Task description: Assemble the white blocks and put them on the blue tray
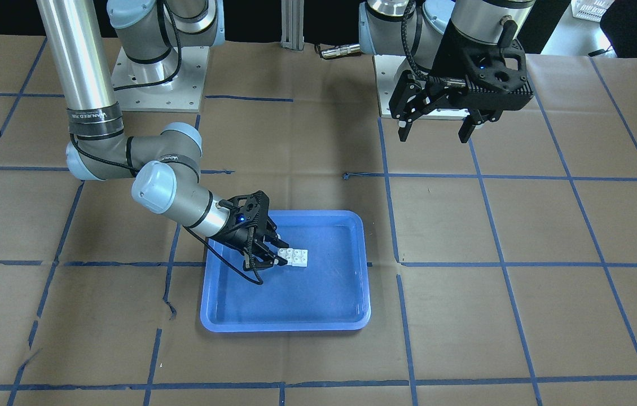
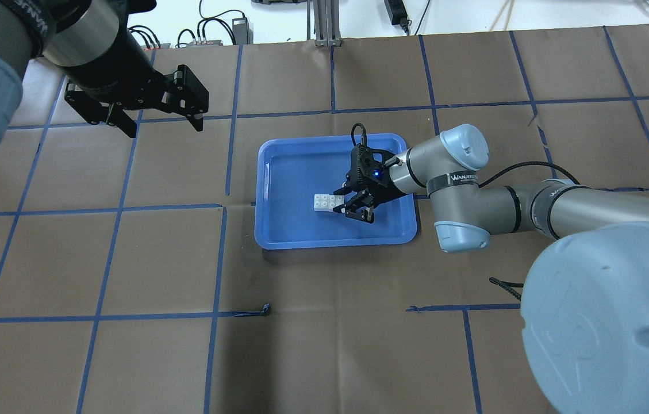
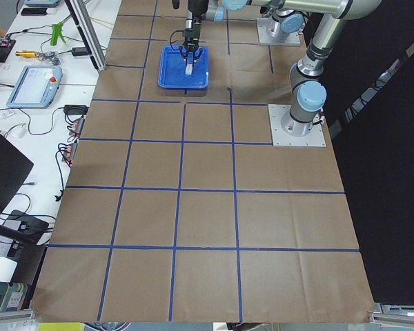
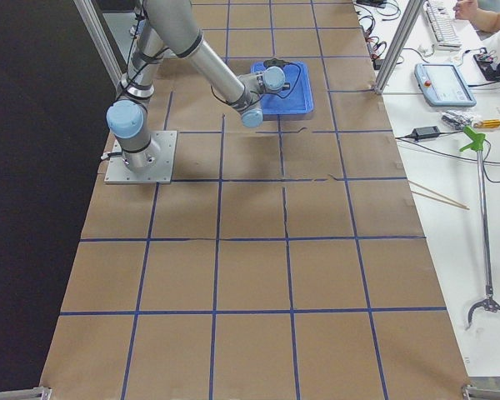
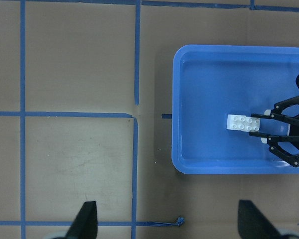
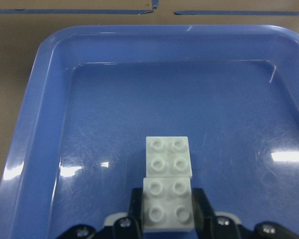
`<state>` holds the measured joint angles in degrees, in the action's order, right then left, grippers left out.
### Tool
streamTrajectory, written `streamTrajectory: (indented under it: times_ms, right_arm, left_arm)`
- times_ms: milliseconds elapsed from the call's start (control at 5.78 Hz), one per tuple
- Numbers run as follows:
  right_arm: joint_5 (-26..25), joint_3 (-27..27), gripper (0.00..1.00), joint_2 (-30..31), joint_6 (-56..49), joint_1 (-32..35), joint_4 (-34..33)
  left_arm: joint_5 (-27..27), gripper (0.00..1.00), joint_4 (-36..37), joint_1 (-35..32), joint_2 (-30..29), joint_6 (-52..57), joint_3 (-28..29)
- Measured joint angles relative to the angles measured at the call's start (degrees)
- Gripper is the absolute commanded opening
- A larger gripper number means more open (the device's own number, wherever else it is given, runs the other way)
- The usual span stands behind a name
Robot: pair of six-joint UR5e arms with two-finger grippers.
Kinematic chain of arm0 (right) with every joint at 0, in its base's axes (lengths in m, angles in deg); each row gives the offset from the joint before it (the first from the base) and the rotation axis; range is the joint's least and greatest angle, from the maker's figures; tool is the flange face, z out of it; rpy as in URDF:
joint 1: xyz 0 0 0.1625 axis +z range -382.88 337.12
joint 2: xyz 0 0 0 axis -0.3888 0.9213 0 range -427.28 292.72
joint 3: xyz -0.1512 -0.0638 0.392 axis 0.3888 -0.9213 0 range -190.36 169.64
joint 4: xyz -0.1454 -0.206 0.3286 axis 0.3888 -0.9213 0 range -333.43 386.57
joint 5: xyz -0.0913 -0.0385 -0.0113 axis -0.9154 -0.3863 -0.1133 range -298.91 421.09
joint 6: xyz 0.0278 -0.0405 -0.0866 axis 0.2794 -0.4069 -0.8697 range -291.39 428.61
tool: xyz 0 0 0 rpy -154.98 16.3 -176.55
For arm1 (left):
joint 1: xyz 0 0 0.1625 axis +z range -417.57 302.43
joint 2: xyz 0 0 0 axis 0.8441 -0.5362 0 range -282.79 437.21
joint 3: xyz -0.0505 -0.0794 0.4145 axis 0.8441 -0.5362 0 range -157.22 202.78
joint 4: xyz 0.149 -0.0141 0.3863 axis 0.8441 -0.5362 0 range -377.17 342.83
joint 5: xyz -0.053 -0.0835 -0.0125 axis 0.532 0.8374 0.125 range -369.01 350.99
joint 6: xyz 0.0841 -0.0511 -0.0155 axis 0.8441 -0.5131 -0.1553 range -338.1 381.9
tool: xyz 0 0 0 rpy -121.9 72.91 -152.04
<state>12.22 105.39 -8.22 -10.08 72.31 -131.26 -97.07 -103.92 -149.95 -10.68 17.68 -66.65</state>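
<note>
The two white blocks (image 1: 297, 256) are joined, side by side with their tops level, low inside the blue tray (image 1: 284, 327). My right gripper (image 1: 282, 256) reaches into the tray and is shut on the near block. In the right wrist view its fingers (image 6: 135, 204) press both sides of the near block (image 6: 168, 206), and the far block (image 6: 168, 157) sticks out ahead. The overhead view shows the blocks (image 2: 325, 202) left of the right gripper (image 2: 339, 202). I cannot tell whether the blocks rest on the tray floor. My left gripper (image 1: 434, 127) is open and empty, high above the table, far from the tray.
Brown paper with blue tape grid lines (image 2: 226, 172) covers the table. The tray (image 2: 335, 241) lies mid-table. The arm bases (image 1: 160, 79) stand at the robot's edge. Side benches hold tools and a pendant (image 4: 446, 83).
</note>
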Motion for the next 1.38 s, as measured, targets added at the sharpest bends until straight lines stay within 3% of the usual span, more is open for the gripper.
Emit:
streamTrajectory:
  times_ms: [865,1383]
  right_arm:
    - [0.08,0.0,0.23,0.0,-0.15,-0.06,-0.18]
    - [0.07,0.0,0.5,0.0,-0.07,-0.09,-0.08]
  left_arm:
    - [0.0,0.99,0.0,0.0,0.0,0.0,-0.02]
    - [0.0,0.99,0.0,0.0,0.0,0.0,-0.04]
